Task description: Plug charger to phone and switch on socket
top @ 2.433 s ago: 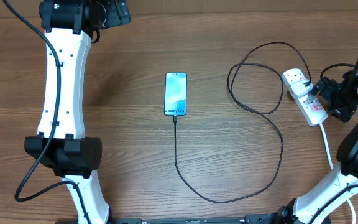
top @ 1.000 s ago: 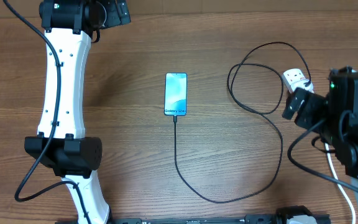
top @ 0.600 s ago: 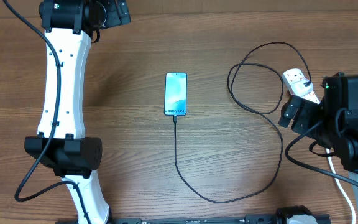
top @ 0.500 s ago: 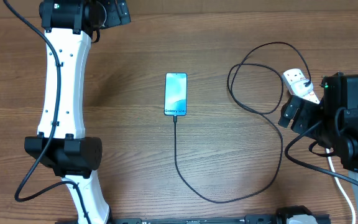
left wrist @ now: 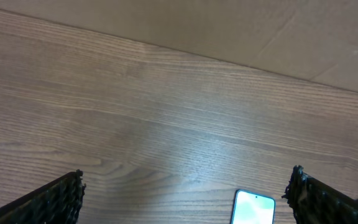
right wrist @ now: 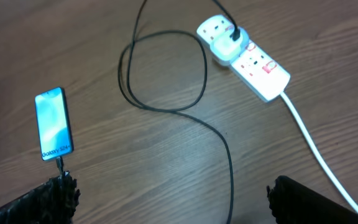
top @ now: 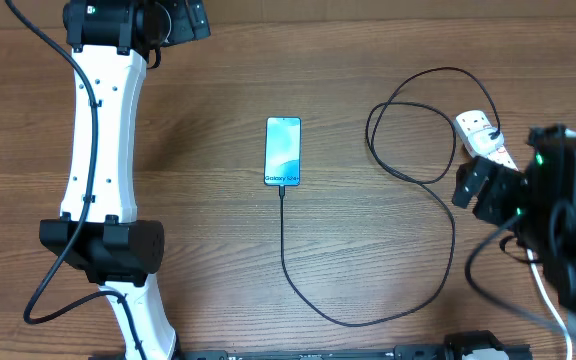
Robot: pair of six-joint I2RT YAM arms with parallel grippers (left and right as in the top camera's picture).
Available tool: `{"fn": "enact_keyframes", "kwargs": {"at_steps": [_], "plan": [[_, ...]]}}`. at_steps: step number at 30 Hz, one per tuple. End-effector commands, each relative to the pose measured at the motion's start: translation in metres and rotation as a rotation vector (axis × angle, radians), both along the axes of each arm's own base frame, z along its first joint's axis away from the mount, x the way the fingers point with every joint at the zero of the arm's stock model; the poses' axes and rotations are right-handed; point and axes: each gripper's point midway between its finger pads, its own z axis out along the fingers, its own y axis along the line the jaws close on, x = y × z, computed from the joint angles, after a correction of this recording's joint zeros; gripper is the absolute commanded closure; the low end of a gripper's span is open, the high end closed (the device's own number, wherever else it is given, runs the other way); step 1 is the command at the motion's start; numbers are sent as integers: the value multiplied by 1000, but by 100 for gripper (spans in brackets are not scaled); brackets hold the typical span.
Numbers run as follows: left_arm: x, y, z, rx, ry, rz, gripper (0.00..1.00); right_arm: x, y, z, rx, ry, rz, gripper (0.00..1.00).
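Right gripper is hovering at three o'clock, jaws spread wide; left gripper is idling at eleven, also spread. The charger is looping from the socket at two o'clock to the centred phone. Pressing that red switch squarely, straight down, is looking the smart play.

We hold left gripper at 11 o'clock, fingers wide apart; right gripper at 3 o'clock, likewise spread.

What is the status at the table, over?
Both open: left gripper, right gripper near socket. The charger runs into phone. Its switch unreadable. Nothing blocking socket.
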Motion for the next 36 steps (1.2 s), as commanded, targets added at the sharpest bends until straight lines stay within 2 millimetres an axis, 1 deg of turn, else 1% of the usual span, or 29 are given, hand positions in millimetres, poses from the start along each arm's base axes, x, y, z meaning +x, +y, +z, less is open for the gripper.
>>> {"fn": "enact_keyframes", "kwargs": {"at_steps": [1,7,12,16,20,27,32,36], "plan": [[1,-3,-5,-1,10,9,0,-12,0,-7,-7,-65,21,0],[1,-2,-5,-1,10,9,0,-12,0,-31,-52,-248,78,0],[1,-2,-5,-1,10,9,0,-15,-1,-48,-72,-406,90,0],[1,-2,-5,-1,10,9,0,-23,-6,-57,-90,-508,79,0],[1,-2,-5,-1,10,9,0,-24,-8,-63,-130,-595,90,0],[1,-2,-5,-1,10,9,0,-17,-8,-71,-139,-708,83,0],[1,-2,-5,-1,10,9,0,-9,-7,-82,-143,-763,82,0],[1,-2,-5,-1,10,9,0,-2,5,-88,-203,-819,190,0]]}}
